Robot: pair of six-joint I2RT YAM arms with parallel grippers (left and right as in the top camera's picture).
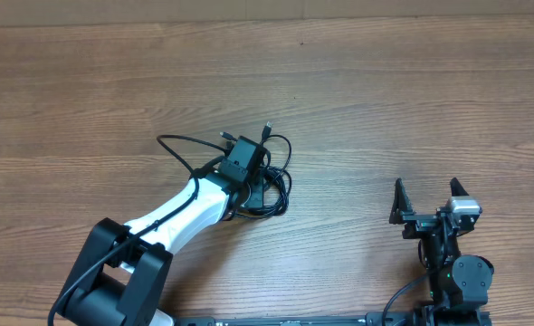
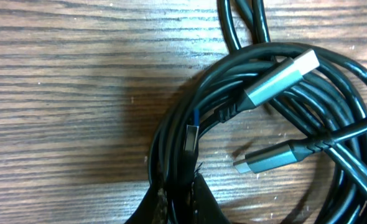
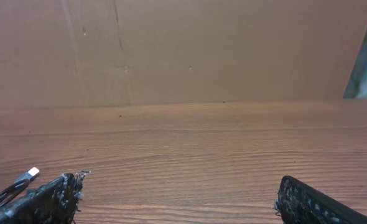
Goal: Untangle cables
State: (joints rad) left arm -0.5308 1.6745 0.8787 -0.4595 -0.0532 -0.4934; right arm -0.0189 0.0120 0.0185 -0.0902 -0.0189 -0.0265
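Cables (image 1: 281,186) (image 2: 342,99) — thin black flexible cords with silver-tipped plugs — bunched in one loose coil on the brown wood-grain table (image 1: 385,91), directly under the left gripper (image 1: 253,186) (image 2: 177,193) and spilling out just beyond its tip. One open loop of the arm's own wire on that gripper's left side, beside the white forearm (image 1: 181,213). Jaws of the left gripper closed tight, pinching a few strands of the cables at the coil's near edge, low against the wood. Just ahead of its fingertips, seen from the left wrist: a broad flat silver plug (image 2: 283,78) lying across the top of the coil, tilted up to the right, and a slimmer silver plug (image 2: 267,158) below it, resting inside the ring of cord. Which cord ends in which plug — cannot tell, too many crossings.

Right gripper (image 1: 427,195) (image 3: 180,186) well apart from the coil, jaws spread fully wide, holding nothing. At the far left of its wrist view, just beside its left finger, a small pale plug tip (image 3: 32,172) on a thin black cord. Ahead of it, a plain brown wall (image 3: 202,50) past the table's far edge.
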